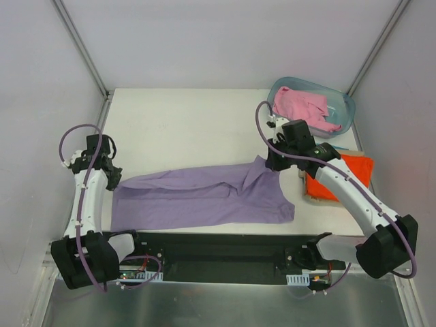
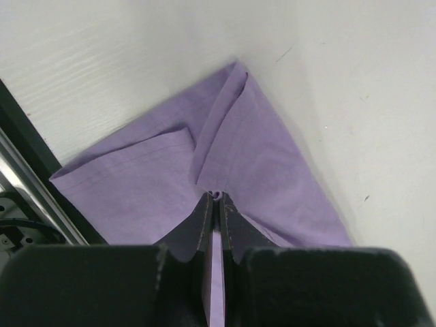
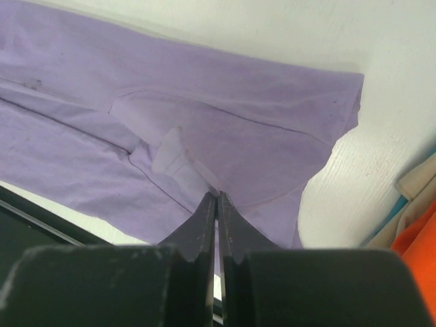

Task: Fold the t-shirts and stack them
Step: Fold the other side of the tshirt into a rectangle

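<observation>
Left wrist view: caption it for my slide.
Left pincer shut on a fold of the lavender t-shirt lying on the white table.

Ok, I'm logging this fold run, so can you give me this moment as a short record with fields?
shirt in work: lavender t-shirt, spread along the near edge of the table
left claw: shut on the lavender t-shirt's left end
right claw: shut on its far right corner
orange t-shirt: lies at the table's right edge
tub: far right corner, holds crumpled pink t-shirt
</observation>
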`<state>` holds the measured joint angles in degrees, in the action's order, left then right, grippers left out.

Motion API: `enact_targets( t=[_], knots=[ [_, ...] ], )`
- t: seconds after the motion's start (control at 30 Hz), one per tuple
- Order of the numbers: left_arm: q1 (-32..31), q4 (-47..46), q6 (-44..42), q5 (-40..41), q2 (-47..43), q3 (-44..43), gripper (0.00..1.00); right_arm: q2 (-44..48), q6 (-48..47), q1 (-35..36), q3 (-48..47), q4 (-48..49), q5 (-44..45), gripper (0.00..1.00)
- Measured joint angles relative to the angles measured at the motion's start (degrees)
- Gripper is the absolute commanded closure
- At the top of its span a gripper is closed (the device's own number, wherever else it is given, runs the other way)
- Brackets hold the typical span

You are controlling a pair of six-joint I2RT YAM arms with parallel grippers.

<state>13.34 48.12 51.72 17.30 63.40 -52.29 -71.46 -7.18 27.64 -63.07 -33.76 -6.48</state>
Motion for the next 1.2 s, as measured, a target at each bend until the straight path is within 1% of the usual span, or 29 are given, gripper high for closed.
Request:
enact_targets(
  t=[0.43,0.53,0.57,0.6,0.63,0.67,0.7,0.73,0.77,0.8,0.83,0.87,0.93,0.97,1.0,1.13,1.2],
  knots=[
    [0.7,1.9,1.9,0.3,-2.6,3.5,1.0,3.2,0.2,0.0,0.0,-9.9,0.3,0.94],
    [0.7,1.9,3.1,0.4,-2.6,5.4,1.0,3.6,0.5,0.0,0.2,-11.8,0.3,0.91],
    [0.7,1.9,3.5,0.6,-2.6,6.1,1.0,3.8,0.6,0.0,0.6,-12.1,0.5,0.89],
    [0.7,1.9,4.0,0.9,-2.6,6.8,0.96,3.9,0.7,-0.1,1.0,-12.3,0.7,0.86],
    [0.7,1.9,4.6,1.2,-2.6,7.7,0.85,3.9,0.9,-0.1,1.5,-12.8,1.4,0.84],
    [0.7,2.0,5.0,1.4,-2.6,8.5,0.78,3.9,1.1,-0.1,2.1,-13.1,1.9,0.78],
    [0.7,2.2,5.3,1.6,-2.5,9.1,0.72,3.9,1.4,-0.1,2.7,-13.3,2.7,0.76],
    [0.7,2.5,6.1,2.2,-2.3,9.7,0.56,3.8,1.7,-0.1,3.7,-13.7,4.2,0.73],
    [0.7,2.7,6.2,2.6,-2.2,9.9,0.53,3.8,2.2,-0.2,4.3,-14.1,5.1,0.63],
    [0.7,3.0,6.5,3.0,-1.9,10.1,0.46,3.6,2.7,-0.2,5.0,-14.6,6.4,0.57],
    [0.7,3.4,7.2,3.3,-1.6,10.1,0.37,3.3,3.3,-0.2,5.4,-15.3,7.8,0.52],
    [0.7,3.5,7.5,3.7,-1.4,10.1,0.22,2.9,3.9,-0.2,5.8,-15.9,9.2,0.4],
    [1.0,3.7,7.6,4.0,-1.3,10.1,0.14,2.3,4.9,-0.3,6.3,-17.0,11.7,0.27],
    [1.0,3.8,7.9,4.0,-1.3,10.1,0.05,2.1,5.3,-0.3,6.5,-17.5,12.8,0.09],
    [1.0,4.1,7.8,3.9,-1.3,9.9,0.01,2.0,5.6,-0.3,6.5,-18.0,13.6,0.03],
    [1.0,5.0,6.6,2.3,-2.5,7.8,0.01,2.0,5.6,-0.3,6.4,-18.3,14.0,0.03],
    [1.0,5.0,5.2,0.7,-3.9,5.9,0.01,2.1,5.3,-0.3,5.8,-18.1,12.3,0.03]
  ],
)
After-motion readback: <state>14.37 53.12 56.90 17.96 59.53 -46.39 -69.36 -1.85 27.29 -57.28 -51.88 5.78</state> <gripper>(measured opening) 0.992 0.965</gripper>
